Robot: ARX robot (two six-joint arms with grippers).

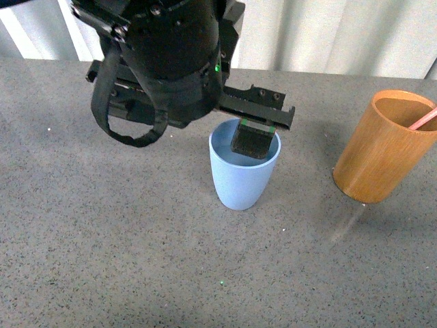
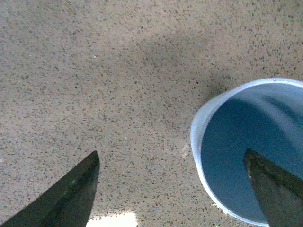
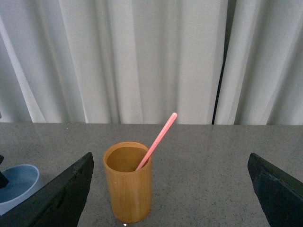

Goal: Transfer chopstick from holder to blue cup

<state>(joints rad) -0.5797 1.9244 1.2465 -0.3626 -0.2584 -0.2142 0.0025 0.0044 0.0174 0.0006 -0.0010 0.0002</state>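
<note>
The blue cup (image 1: 244, 179) stands upright mid-table, and its inside shows empty in the left wrist view (image 2: 246, 151). My left gripper (image 2: 170, 152) is open and straddles the cup's rim. One of its fingers (image 1: 254, 140) dips inside the cup and the other is outside over the table. The orange-brown holder (image 1: 381, 147) stands to the right with one pink-red chopstick (image 1: 425, 119) leaning in it. My right gripper (image 3: 170, 154) is open and empty. It faces the holder (image 3: 129, 187) and chopstick (image 3: 158, 139) from a distance and does not show in the front view.
The grey speckled table (image 1: 136, 260) runs back to white curtains (image 3: 142, 56). My left arm's black body (image 1: 164, 61) fills the upper middle of the front view and hides the table behind the cup. The blue cup shows at the edge of the right wrist view (image 3: 16, 187).
</note>
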